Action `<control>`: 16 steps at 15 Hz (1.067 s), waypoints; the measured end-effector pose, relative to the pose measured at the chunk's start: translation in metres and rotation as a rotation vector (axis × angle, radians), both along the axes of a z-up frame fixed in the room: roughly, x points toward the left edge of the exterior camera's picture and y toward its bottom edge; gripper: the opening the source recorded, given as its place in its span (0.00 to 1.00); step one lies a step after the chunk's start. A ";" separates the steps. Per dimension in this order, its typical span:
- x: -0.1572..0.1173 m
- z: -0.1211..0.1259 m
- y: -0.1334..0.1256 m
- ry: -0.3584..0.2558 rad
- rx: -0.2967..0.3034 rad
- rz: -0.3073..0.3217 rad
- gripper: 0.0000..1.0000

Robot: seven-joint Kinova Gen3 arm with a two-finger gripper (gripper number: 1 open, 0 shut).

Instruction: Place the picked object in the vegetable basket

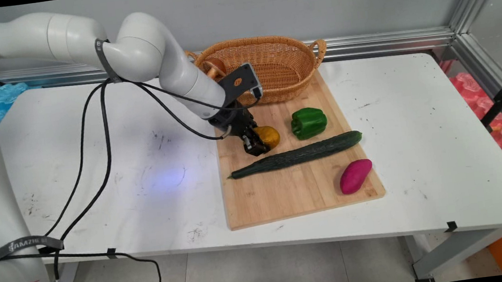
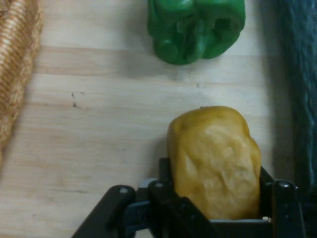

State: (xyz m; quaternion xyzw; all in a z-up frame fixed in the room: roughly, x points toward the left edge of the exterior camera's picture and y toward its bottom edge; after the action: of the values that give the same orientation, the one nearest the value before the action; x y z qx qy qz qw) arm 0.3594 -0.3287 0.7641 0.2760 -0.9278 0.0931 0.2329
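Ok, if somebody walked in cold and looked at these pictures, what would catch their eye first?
Probably the gripper clamped round a yellow potato on the wooden cutting board. Next, the bright green pepper just beyond it and the long cucumber lying across the board, with a magenta sweet potato near the board's front right corner.

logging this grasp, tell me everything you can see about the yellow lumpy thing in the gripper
The yellow-brown, lumpy, potato-like object has a dull, dimpled skin and a rounded oblong shape. It lies on the light wooden cutting board, one end seated between the fingers of the black two-finger gripper, which is shut on its sides. The glossy green bell pepper sits just beyond it, apart; the long dark green cucumber lies alongside.
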 end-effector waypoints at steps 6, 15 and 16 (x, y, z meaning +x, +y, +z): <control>-0.006 0.018 -0.010 0.009 -0.008 0.001 0.00; -0.016 0.097 -0.055 0.025 -0.093 -0.002 0.00; -0.016 0.105 -0.064 0.026 -0.111 0.002 0.00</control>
State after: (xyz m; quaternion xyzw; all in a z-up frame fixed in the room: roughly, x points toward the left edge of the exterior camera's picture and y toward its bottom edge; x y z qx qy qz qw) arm 0.3432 -0.3928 0.8690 0.2650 -0.9177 0.1412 0.2600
